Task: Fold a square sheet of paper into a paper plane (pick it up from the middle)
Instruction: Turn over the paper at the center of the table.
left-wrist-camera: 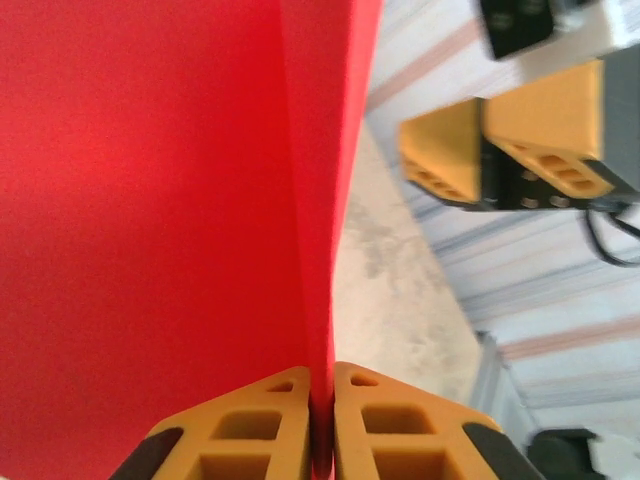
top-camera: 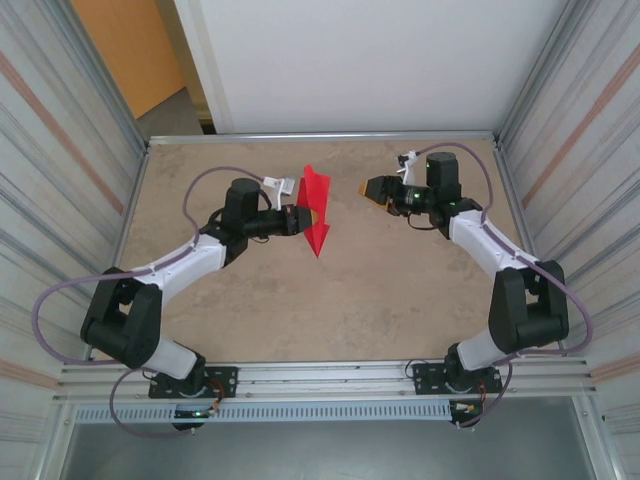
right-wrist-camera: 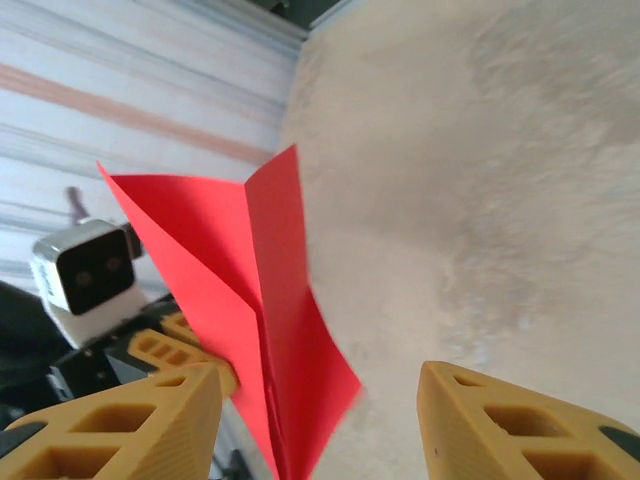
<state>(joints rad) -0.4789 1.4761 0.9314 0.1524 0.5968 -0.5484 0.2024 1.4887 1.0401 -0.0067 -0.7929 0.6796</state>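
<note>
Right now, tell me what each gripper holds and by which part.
The left gripper pinches the folded red paper near mid-length, layers pressed together. The right gripper is open, holding nothing.

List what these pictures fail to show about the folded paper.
Top external: the red paper is too small to count its folds.
Left wrist: beyond the left gripper, the paper runs off the top and left edges.
Right wrist: the bottom edge cuts off its lower tip near the right gripper.
</note>
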